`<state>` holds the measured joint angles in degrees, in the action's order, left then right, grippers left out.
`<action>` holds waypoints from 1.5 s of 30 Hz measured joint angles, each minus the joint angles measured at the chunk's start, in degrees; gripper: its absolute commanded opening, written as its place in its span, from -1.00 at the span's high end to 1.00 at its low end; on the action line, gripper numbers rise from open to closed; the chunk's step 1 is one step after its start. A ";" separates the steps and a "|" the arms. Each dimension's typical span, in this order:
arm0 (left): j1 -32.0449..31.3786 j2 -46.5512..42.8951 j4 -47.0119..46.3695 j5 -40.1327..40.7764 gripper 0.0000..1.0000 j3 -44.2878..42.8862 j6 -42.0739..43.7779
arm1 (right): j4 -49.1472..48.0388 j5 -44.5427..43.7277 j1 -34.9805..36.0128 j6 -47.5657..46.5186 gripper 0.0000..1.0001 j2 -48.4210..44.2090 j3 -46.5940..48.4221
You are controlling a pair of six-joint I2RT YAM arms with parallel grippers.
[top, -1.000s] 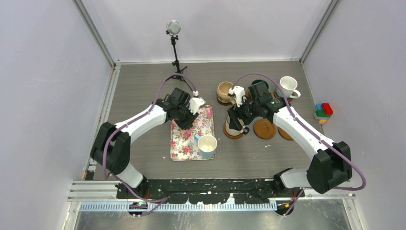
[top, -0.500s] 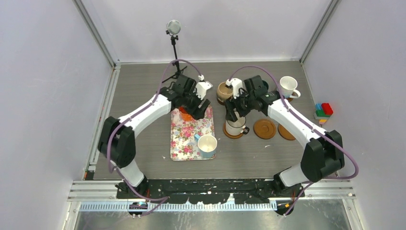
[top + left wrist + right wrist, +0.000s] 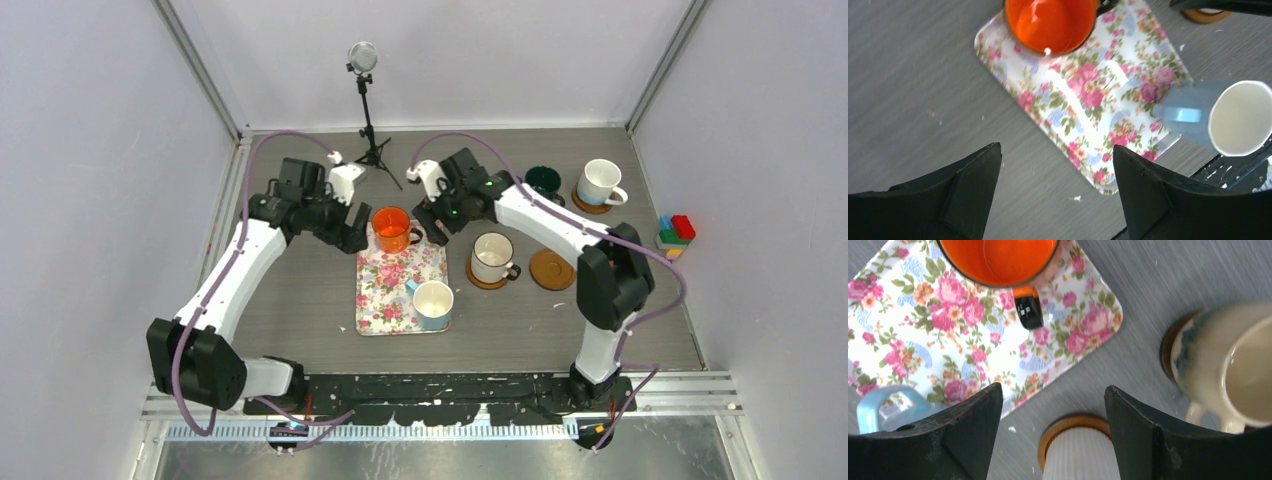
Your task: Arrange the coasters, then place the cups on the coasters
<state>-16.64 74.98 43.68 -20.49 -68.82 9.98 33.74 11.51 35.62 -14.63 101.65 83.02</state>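
Observation:
An orange cup stands at the far end of the floral tray, its black-tipped handle pointing right. My left gripper is open just left of it, holding nothing; the same orange cup lies ahead of my left gripper. My right gripper hangs open to the cup's right, also empty. A light blue cup sits on the tray's near right corner. A white ribbed cup rests on a coaster. The beige cup stands on a dark coaster, hidden under my right arm from above.
An empty coaster lies right of the ribbed cup. At the back right are a dark green cup and a white cup on a coaster. A small tripod stand stands at the back; coloured bricks lie far right.
My left gripper opened, let go of the orange cup at the tray's far end and drew back to the left. My right arm swung left from the ribbed cup towards the orange cup.

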 measured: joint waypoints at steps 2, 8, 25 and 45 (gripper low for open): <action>3.04 0.02 2.56 -0.57 -0.71 0.55 0.07 | 0.52 -1.18 1.46 -0.70 -0.58 3.67 3.80; 9.38 -1.53 5.57 -2.84 -0.72 1.25 0.09 | 1.36 -2.45 3.67 -1.84 -0.51 11.50 10.80; 10.78 -5.38 4.94 -5.09 -0.72 3.91 -0.66 | -0.04 -1.42 5.25 -2.43 0.03 20.41 15.04; 10.78 -6.47 4.52 -5.07 -0.84 3.91 -0.66 | 3.80 0.44 6.01 -3.02 0.99 15.85 12.94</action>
<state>-5.87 68.51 48.21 -25.56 -64.90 9.32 37.54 11.94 41.63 -17.65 117.49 95.96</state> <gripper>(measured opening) 0.892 0.246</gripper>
